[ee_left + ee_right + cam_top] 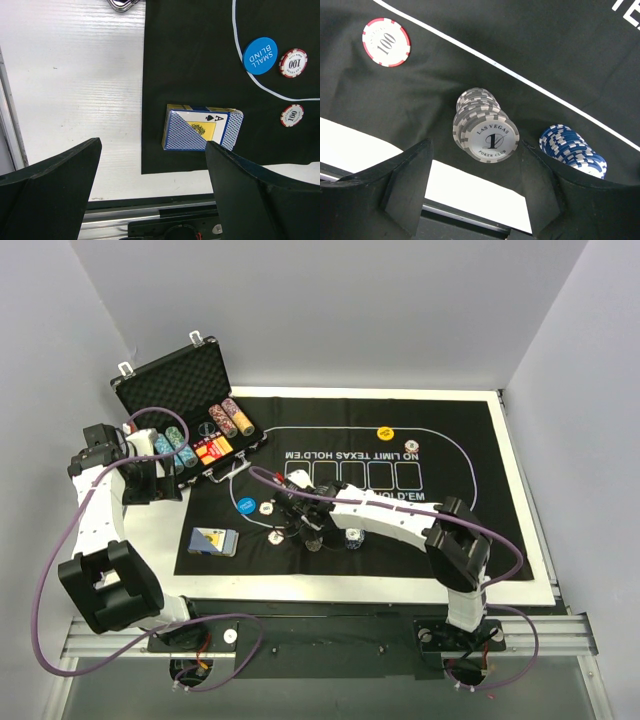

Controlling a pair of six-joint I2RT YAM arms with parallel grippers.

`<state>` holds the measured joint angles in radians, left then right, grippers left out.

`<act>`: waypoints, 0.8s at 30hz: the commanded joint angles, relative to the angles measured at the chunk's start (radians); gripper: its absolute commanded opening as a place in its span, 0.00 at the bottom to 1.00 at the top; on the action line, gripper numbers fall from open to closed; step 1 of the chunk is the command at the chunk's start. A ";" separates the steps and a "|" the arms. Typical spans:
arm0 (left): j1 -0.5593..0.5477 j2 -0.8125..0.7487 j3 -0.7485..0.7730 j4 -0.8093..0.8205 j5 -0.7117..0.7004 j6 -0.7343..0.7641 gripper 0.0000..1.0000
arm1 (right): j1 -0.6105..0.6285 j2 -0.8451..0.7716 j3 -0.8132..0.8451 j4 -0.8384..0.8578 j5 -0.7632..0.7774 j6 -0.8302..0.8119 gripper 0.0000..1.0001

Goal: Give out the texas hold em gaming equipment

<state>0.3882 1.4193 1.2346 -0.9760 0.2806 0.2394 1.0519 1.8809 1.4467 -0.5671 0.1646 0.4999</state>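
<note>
**Right claw part-open round grey stack; left claw wide and empty**

**Top view.** The case lies open at upper left, off the corner of the mat. Rows of cased chips sit in its lower half. On the mat:
- a yellow button lies at upper centre, inside the white oval;
- a blue button lies at the oval's left end;
- the deck lies at lower left, outside the oval.

The left claw hangs at left, by the case's near edge. The right claw is low over the mat, centre-left, at the grey stack. The blue stack stands just right of it.

**Left wrist view.** The left claw has its jaws wide apart, with nothing between them and nothing held. The deck lies flat at centre, near the mat's border with the white table, with an ace of spades showing. The blue button, marked SMALL BLIND, sits on the oval line at upper right. The upper 100 chip is just beside it; whether they touch cannot be told. The lower 100 chip lies below, outside the line.

**Right wrist view.** The right claw has its jaws partly open on either side of the grey stack at centre.
- A clear gap shows at the left jaw.
- The right jaw is at the stack's edge; whether it touches cannot be told.
- The stack is not clamped. It leans, and its top chip is marked 1.

The blue stack leans at right, partly behind the right finger. A lone 100 chip lies flat at upper left, outside the line.
</note>
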 commanded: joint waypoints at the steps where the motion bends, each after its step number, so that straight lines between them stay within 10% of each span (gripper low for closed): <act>1: 0.006 -0.039 0.028 0.011 -0.003 0.009 0.97 | -0.018 0.027 0.004 -0.002 -0.011 0.012 0.62; 24: 0.006 -0.048 0.016 0.014 -0.012 0.015 0.97 | -0.029 -0.009 -0.046 0.035 -0.031 0.031 0.38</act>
<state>0.3882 1.4075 1.2346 -0.9760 0.2653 0.2413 1.0214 1.9221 1.4258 -0.5102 0.1226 0.5201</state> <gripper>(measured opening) 0.972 0.404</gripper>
